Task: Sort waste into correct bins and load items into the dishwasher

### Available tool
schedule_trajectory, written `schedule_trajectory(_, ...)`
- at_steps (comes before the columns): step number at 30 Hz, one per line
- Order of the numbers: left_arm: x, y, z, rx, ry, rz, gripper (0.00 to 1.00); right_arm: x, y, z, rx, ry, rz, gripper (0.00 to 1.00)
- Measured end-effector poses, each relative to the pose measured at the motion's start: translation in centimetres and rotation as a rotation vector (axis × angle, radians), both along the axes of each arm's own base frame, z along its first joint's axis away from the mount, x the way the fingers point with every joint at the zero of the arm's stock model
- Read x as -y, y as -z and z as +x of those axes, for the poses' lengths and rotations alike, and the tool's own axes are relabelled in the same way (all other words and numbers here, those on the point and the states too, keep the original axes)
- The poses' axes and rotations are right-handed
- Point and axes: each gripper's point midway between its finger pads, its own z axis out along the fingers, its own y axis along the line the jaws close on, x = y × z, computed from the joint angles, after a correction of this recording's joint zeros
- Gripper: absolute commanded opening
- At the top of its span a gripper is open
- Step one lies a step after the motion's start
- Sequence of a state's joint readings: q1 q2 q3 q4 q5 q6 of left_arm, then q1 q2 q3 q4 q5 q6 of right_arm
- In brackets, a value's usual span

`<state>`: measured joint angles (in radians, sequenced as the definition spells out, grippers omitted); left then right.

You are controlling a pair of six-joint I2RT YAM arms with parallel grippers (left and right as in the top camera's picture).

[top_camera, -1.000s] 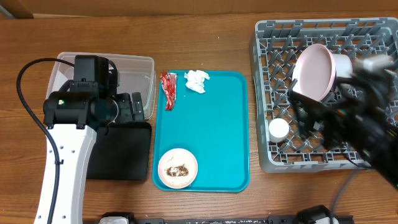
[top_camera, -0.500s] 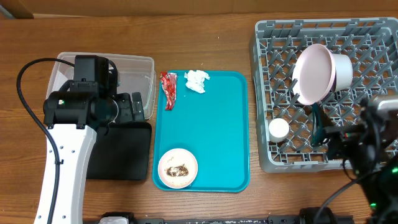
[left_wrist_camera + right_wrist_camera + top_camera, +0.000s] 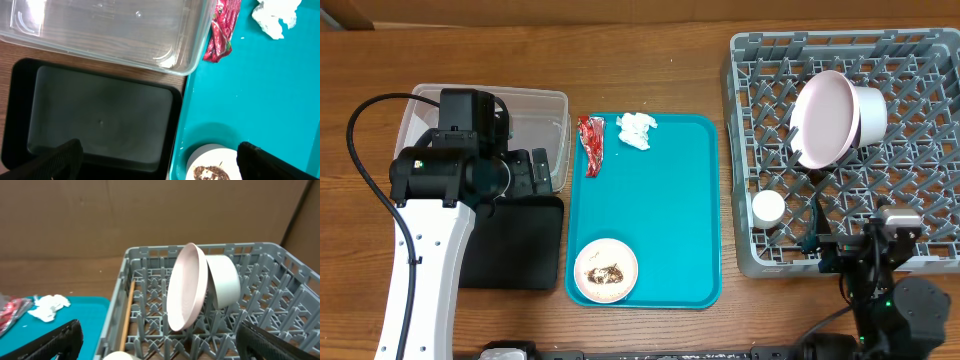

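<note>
Wrapper (image 3: 591,145): crumpled shiny red, on the teal tray (image 3: 670,200).
Rack (image 3: 770,45): grey lattice plastic, right of the teal tray.
Left fingers (image 3: 55,161), right fingers (image 3: 55,342): we see both spread, empty.

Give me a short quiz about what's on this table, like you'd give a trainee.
1. True or false: the red wrapper and the white tissue both lie on the teal tray.
2. Where is the large plate? A) flat on the teal tray B) on edge in the grey rack C) flat in the grey rack
3. How many round dishes are in the grey rack?
Key: 1 true. 2 B. 3 three: the large plate, a bowl and a small cup.
</note>
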<state>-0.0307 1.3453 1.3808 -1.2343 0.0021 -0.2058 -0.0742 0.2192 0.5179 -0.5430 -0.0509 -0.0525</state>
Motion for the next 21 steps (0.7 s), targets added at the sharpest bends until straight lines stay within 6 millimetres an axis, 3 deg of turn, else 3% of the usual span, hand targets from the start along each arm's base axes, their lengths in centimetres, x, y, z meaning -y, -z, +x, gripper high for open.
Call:
schedule_trajectory(6,0.0,0.0,0.0,0.0,0.0,0.0,1.0,0.6,2.4,0.7,0.073,0.025,-0.006,1.0)
schedule_trajectory(13,0.0,0.0,0.0,0.0,0.0,0.0,1.0,2.2,6.5,1.5,0.106,0.088,-0.013,1.0)
schedule_trajectory(21,0.0,0.0,0.0,0.0,0.0,0.0,1.0,3.1,6.8,2.3,0.204,0.119,-0.028,1.0)
